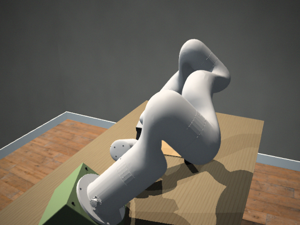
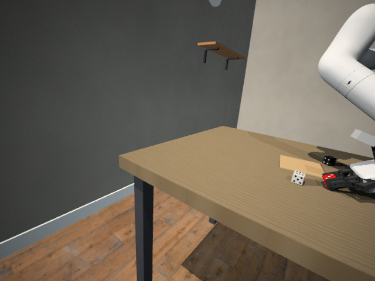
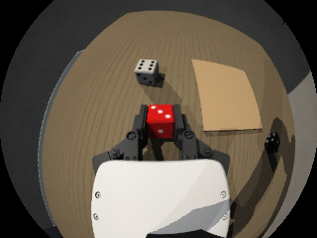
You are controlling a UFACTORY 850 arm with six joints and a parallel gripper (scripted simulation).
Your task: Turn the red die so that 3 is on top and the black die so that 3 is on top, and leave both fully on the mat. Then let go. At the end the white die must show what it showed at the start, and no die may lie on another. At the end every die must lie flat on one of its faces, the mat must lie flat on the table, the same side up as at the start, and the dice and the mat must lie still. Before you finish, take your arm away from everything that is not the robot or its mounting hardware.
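Note:
My gripper (image 3: 160, 112) (image 2: 330, 180) is shut on the red die (image 3: 160, 121) (image 2: 329, 177) and holds it low over the table, off the mat. The face towards the wrist camera shows three pips. The white die (image 3: 149, 70) (image 2: 298, 177) lies on the bare table just ahead of the red die, left of the mat; its top shows several pips. The tan mat (image 3: 225, 95) (image 2: 298, 164) (image 1: 169, 148) lies flat on the table. The black die (image 3: 272, 141) (image 2: 329, 160) lies on the table off the mat's right side, in the arm's shadow. In the top view the arm hides the dice.
The wooden table (image 2: 218, 169) (image 1: 237, 135) has a near corner and edge at the left in the exterior view. The green base block (image 1: 65, 191) bears the arm at the table's end. A small wall shelf (image 2: 221, 50) hangs far behind.

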